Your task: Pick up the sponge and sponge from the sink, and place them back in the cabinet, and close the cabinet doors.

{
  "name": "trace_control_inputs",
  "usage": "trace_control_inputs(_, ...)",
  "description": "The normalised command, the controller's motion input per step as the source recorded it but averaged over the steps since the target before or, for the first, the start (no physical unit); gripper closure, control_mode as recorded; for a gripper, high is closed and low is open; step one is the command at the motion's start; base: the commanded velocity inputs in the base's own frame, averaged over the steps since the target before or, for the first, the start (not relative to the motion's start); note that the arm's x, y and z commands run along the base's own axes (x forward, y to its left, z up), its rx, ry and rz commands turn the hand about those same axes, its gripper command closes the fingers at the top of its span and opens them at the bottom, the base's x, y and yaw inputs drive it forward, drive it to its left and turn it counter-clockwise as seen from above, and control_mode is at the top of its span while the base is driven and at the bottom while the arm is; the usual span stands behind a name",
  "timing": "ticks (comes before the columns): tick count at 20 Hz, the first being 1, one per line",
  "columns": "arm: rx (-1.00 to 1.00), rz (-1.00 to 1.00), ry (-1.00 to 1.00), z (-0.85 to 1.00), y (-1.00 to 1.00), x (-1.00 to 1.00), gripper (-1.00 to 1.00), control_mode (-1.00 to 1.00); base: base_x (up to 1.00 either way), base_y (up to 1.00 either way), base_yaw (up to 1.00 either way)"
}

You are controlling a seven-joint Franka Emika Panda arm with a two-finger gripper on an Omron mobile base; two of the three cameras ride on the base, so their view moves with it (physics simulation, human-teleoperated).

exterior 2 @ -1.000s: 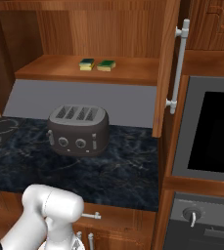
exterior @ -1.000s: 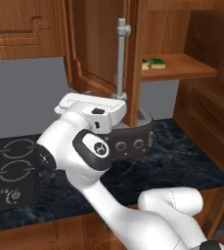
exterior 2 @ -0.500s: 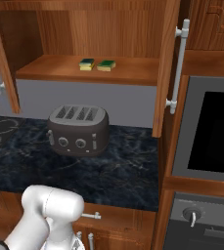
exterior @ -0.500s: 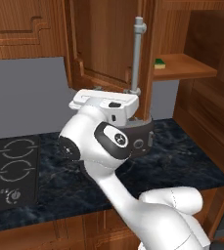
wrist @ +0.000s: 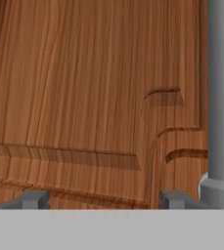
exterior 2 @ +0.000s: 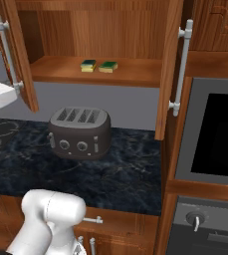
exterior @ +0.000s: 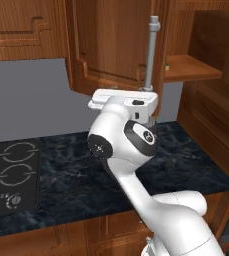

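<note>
The pincer [wrist: 101, 199] is spread wide, holding nothing, pressed close to the left door [wrist: 84, 88] to push it shut. Both sponges [exterior 2: 98, 65] lie on the cabinet shelf [exterior 2: 135, 74], upper middle, put away.

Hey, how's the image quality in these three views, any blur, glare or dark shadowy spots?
Left base view: even flat light, the cabinet door sharp. Right base view: no glare, the sponges small but clear, a soft shadow under the toaster. Hand view: very close, the door's wood grain soft and slightly blurred.
</note>
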Motion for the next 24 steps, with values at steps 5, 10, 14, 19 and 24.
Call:
trace_control_inputs(5, 0.0, 0.06, 0.0, 0.0, -0.41, 0.24, -1.0, -1.0, 0.0, 0.0, 0.0)
trace_control_inputs(10, 0.0, 0.02, 0.0, 0.0, -0.3, 0.33, -1.0, -1.0, 0.0, 0.0, 0.0)
trace_control_inputs(14, 0.0, 0.01, 0.0, 0.0, -0.25, 0.31, -1.0, -1.0, 0.0, 0.0, 0.0)
trace_control_inputs(19, 0.0, 0.01, 0.0, 0.0, -0.25, 0.34, -1.0, -1.0, 0.0, 0.0, 0.0)
trace_control_inputs(24, 0.0, 0.02, 0.0, 0.0, -0.28, 0.31, -1.0, -1.0, 0.0, 0.0, 0.0)
